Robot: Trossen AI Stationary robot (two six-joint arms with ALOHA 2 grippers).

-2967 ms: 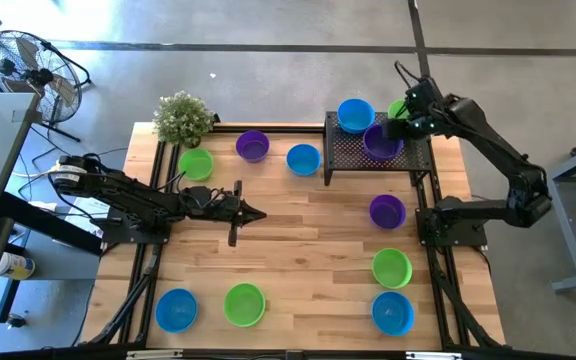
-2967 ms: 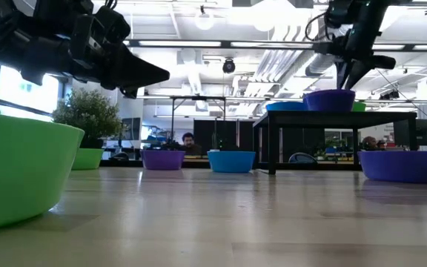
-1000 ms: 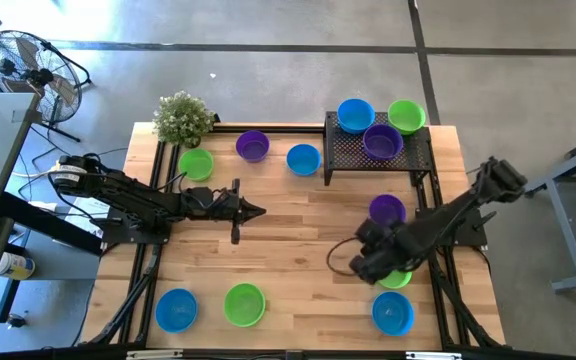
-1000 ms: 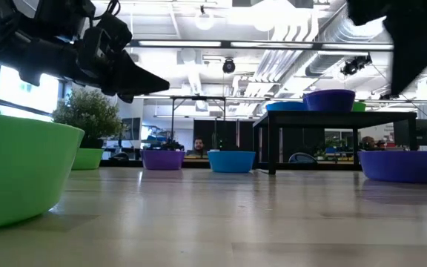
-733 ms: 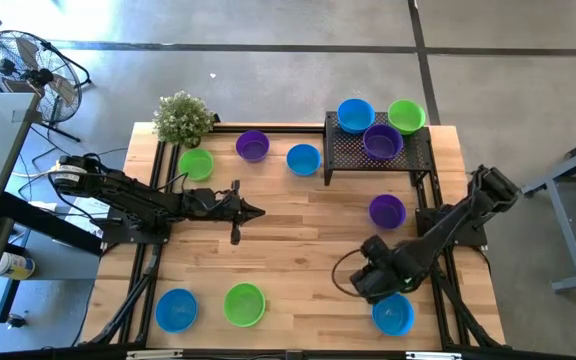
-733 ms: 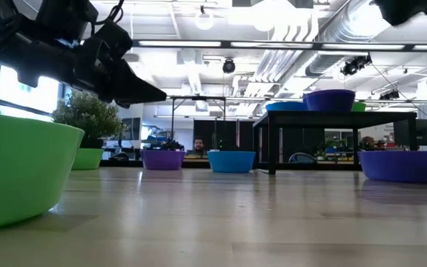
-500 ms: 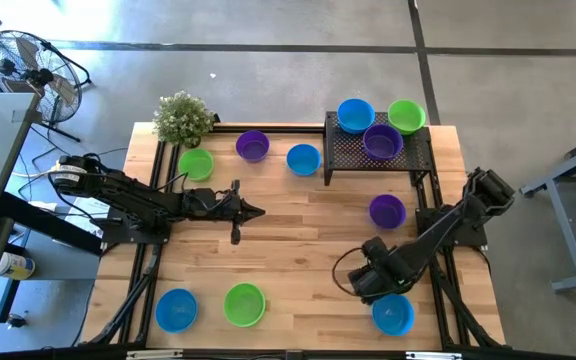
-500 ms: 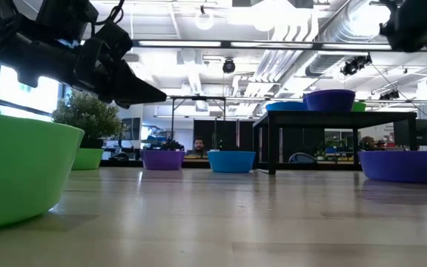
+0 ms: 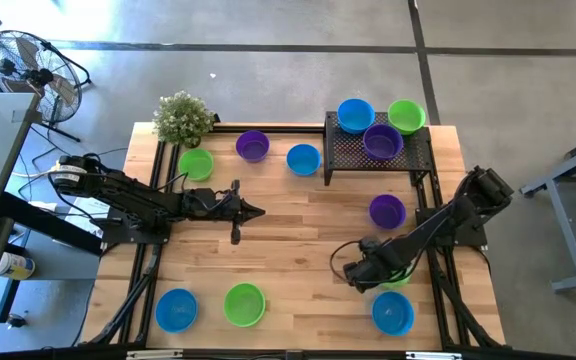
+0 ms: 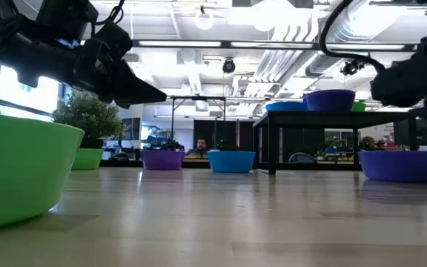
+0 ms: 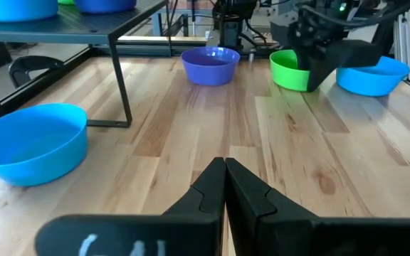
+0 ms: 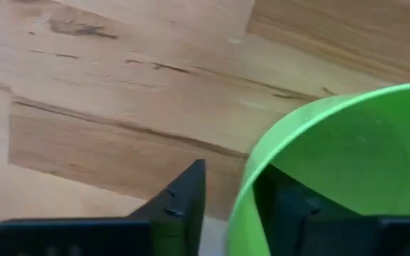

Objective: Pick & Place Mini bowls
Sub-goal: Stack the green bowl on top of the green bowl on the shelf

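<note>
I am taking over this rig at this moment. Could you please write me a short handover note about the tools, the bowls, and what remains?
Left tool: shut, empty, hovering over the table's left half.
Right tool: open, fingers on either side of the rim of a lime green plastic mini bowl on the table's right side; not gripped yet.
Done, it seems: the black mesh metal stand carries a blue bowl, a green bowl and a purple bowl.
Left: that green one, plus seven more bowls on the wooden table: green, purple, blue, purple, blue, green, blue.
</note>
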